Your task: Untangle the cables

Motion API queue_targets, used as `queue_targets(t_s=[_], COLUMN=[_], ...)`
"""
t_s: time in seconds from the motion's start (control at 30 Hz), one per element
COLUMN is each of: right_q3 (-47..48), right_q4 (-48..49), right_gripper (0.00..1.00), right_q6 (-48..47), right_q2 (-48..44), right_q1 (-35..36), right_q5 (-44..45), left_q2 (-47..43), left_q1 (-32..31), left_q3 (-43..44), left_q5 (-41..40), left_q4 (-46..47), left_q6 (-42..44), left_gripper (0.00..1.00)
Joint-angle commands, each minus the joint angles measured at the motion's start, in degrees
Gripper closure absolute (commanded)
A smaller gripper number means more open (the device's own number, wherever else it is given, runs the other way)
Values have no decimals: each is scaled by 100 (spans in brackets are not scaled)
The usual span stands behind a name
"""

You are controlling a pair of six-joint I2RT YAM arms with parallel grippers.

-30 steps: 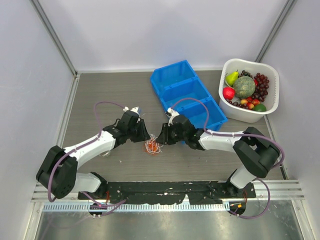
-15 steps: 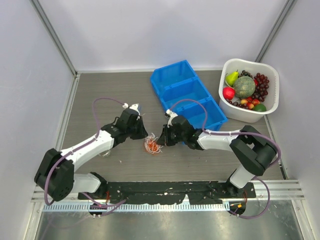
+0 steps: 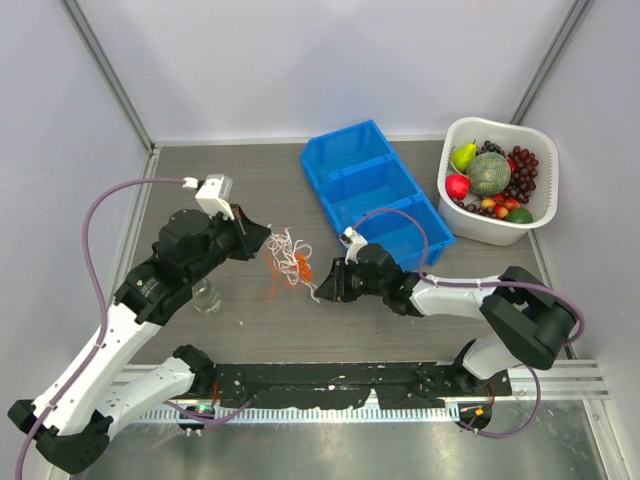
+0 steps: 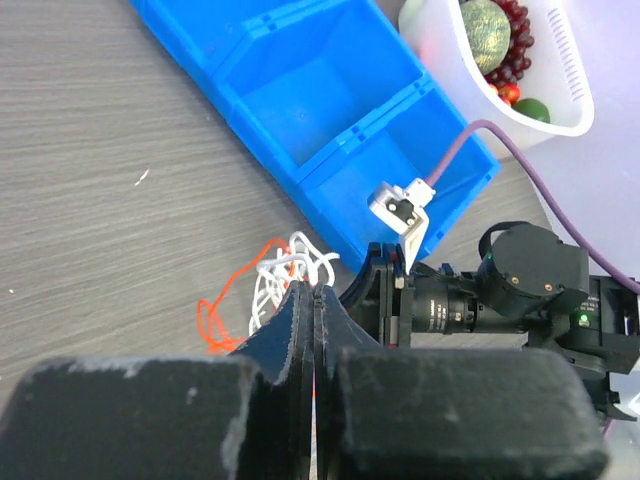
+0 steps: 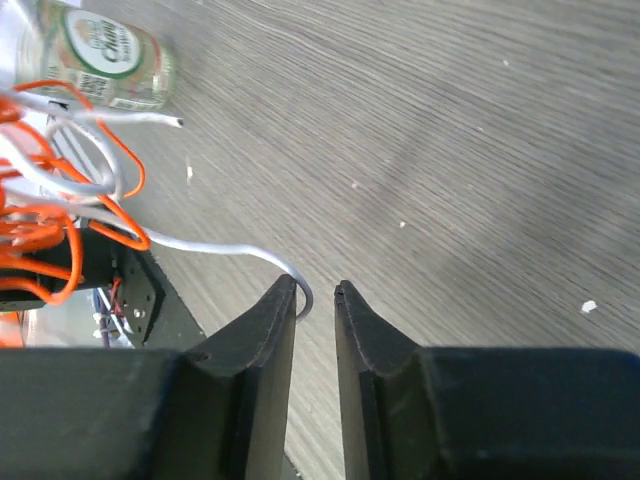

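A tangle of cables (image 3: 286, 256), white and orange-red, hangs lifted off the table from my left gripper (image 3: 265, 238). In the left wrist view my left gripper (image 4: 314, 296) is shut, with the white cable (image 4: 292, 272) and orange-red cable (image 4: 222, 305) bunched at its tips. My right gripper (image 3: 321, 284) is low, just right of the tangle. In the right wrist view my right gripper (image 5: 318, 293) is slightly open; a white cable (image 5: 225, 248) curls round its left fingertip, unpinched. The orange-red cable (image 5: 40, 225) loops at the left. I cannot pick out a pinkish cable.
A blue three-compartment bin (image 3: 375, 195) lies behind the right gripper. A white basket (image 3: 455, 200) of fruit stands at the far right. A small clear jar (image 3: 205, 296) sits under the left arm; it also shows in the right wrist view (image 5: 110, 55).
My left arm has risen and pulled back to the left, lifting the tangle off the table and stretching it out. My right gripper has shifted slightly nearer.
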Motion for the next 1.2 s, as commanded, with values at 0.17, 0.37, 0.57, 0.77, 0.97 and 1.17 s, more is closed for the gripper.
queue_targets(t_s=[0.17, 0.37, 0.57, 0.77, 0.97, 1.17], right_q3=[1019, 1853, 2767, 3217, 2736, 1882], right_q4=[-1353, -1153, -940, -1047, -528, -481], right_gripper=[59, 55, 55, 54, 79, 96], right_q6=[-867, -657, -332, 265, 653, 505], right_q2=[-1401, -1349, -708, -234, 216, 40], right_q1=[42, 68, 218, 217, 217, 217], right_q5=[501, 115, -53, 230, 17, 579], left_q2=[151, 142, 230, 99, -15, -218], left_q1=[24, 24, 16, 24, 16, 24], left_q3=[1057, 1058, 1093, 935, 943, 1084], left_q5=[-154, -93, 258, 452, 725, 611], left_q4=[-1000, -1009, -965, -860, -702, -702], left_q6=[-204, -345, -337, -161, 24, 235], left_gripper=[100, 100, 100, 100, 100, 100])
